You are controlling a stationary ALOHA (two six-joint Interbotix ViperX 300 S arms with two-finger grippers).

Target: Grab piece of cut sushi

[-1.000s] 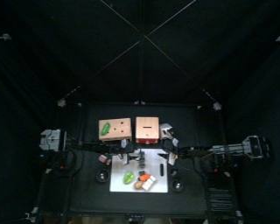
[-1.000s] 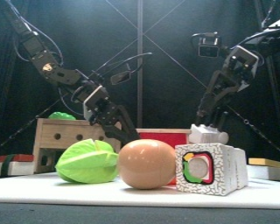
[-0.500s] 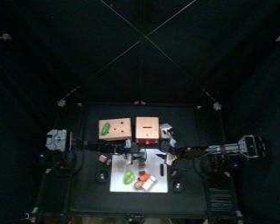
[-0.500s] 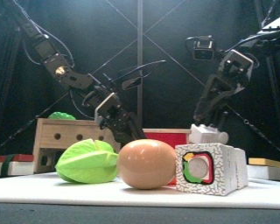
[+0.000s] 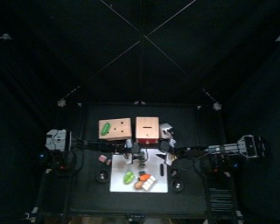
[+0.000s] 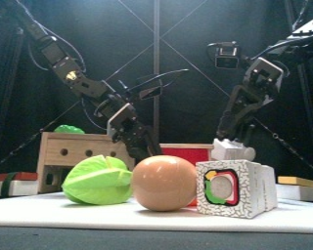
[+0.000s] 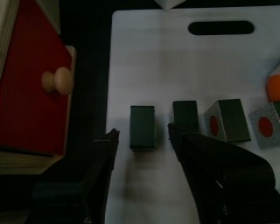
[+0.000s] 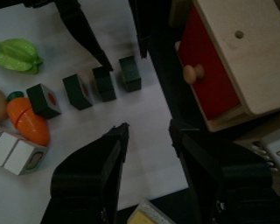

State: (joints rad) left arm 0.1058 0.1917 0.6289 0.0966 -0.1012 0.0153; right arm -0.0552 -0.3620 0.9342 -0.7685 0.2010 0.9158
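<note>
Sushi piece [image 7: 143,126] sits between the open left hand [image 7: 143,140] (untouched).

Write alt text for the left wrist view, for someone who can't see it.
The left gripper hangs open above a white cutting board, its two black jaws either side of the end piece of a row of dark green cut sushi pieces. A red wooden box with a round wooden knob sits beside the board.
</note>
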